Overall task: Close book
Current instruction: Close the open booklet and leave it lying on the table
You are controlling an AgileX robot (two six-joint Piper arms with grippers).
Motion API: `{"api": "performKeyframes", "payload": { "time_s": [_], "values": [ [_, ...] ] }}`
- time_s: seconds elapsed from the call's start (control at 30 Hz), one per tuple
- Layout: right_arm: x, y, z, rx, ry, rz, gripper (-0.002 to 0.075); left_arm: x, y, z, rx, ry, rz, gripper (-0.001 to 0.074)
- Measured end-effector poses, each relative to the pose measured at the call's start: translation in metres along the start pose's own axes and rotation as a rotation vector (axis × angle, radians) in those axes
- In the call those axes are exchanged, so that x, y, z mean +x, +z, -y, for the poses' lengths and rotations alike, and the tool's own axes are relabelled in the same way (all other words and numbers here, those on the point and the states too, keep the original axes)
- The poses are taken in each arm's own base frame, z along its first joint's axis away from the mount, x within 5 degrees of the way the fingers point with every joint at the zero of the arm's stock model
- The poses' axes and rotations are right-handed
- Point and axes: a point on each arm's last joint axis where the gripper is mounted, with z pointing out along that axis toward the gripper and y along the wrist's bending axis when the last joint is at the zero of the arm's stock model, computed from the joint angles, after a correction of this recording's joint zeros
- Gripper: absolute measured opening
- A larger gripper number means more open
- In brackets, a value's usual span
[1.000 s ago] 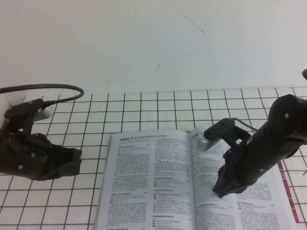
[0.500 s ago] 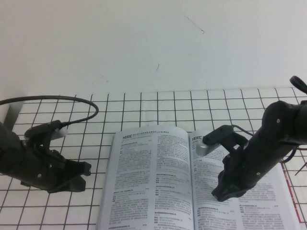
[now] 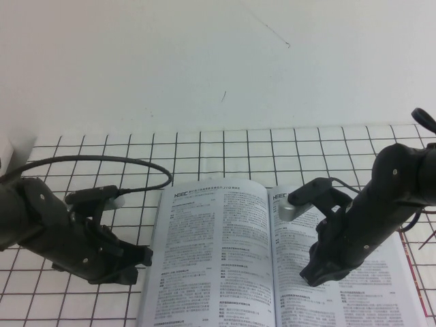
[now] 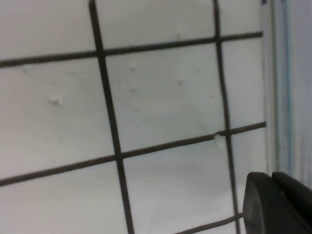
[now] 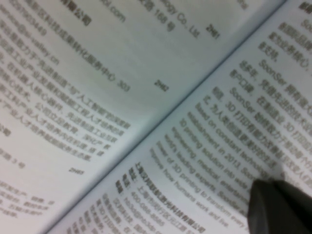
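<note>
Fingers (image 4: 275,202), left gripper (image 3: 141,261): we read them as pressed together into one dark tip, low over the gridded tabletop (image 3: 225,146). The tip is just beside the book's left edge; we cannot tell whether it touches.

Fingers (image 5: 280,207), right gripper (image 3: 313,272): likewise pressed together by our reading. The tip is down on the right page near the spine, apparently pinning it.

Book (image 3: 218,259): open and flat at the near middle of the tabletop, between the two grippers, text pages up. Its near edge runs out of the high view.

Step in hand, by our judgement: getting the left tip under the left edge so that half can be turned over onto the right.

Handling notes:
- We would skim the left tip along the tabletop and enter under the whole left half, cover included. A few loose pages alone would bend or tear.
- We would press with the right tip while the wedge goes in, so the book does not slide rightward.
- We would lift the right tip clear before the left half crosses the spine; otherwise it gets trapped.
</note>
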Motion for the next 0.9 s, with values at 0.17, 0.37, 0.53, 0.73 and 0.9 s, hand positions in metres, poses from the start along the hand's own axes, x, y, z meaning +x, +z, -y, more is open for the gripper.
{"api": "performKeyframes", "payload": {
  "time_s": [0.17, 0.37, 0.53, 0.73, 0.9],
  "values": [
    [0.0, 0.0, 0.0, 0.0, 0.0, 0.0, -0.0003, 0.004, 0.014, 0.004, -0.018, 0.023, -0.039, -0.0003],
    [0.0, 0.001, 0.0, 0.0, 0.003, -0.001, -0.0003, 0.005, 0.018, 0.018, -0.017, 0.072, -0.023, -0.0003],
    [0.0, 0.001, 0.001, 0.001, 0.003, -0.001, -0.0003, 0.007, 0.02, 0.028, 0.001, 0.078, -0.027, -0.0003],
    [-0.002, 0.004, -0.006, 0.01, -0.026, 0.002, -0.0003, 0.005, 0.005, 0.04, 0.052, 0.081, 0.029, -0.0003],
    [-0.003, 0.005, -0.008, 0.012, -0.029, 0.008, -0.0003, 0.001, -0.019, 0.054, 0.139, 0.065, 0.126, -0.0003]
  ]
}}
